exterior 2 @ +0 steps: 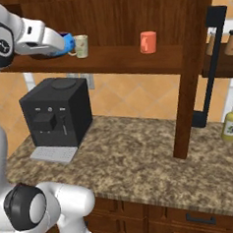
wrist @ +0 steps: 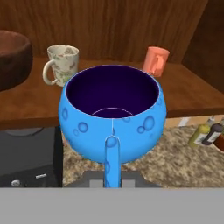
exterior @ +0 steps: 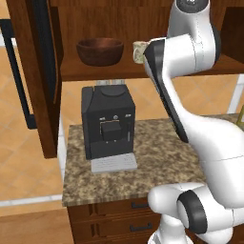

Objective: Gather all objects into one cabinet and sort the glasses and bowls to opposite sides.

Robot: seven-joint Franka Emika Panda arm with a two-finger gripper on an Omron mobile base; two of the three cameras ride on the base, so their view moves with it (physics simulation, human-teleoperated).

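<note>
The gripper is pinching the blue mug shut-tight at its near rim, carrying it just before the cabinet shelf. In the hand view the wooden bowl is sitting at nine o'clock, the cream mug at eleven, the coral cup at one. The placing step is seemingly underway; next, the blue mug likely needs shifting forward onto the shelf, beside the cream mug, away from the wooden bowl.

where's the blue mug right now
In the hand view the blue mug is held up in front of the cabinet shelf, near the cream mug, wooden bowl to its left.
</note>
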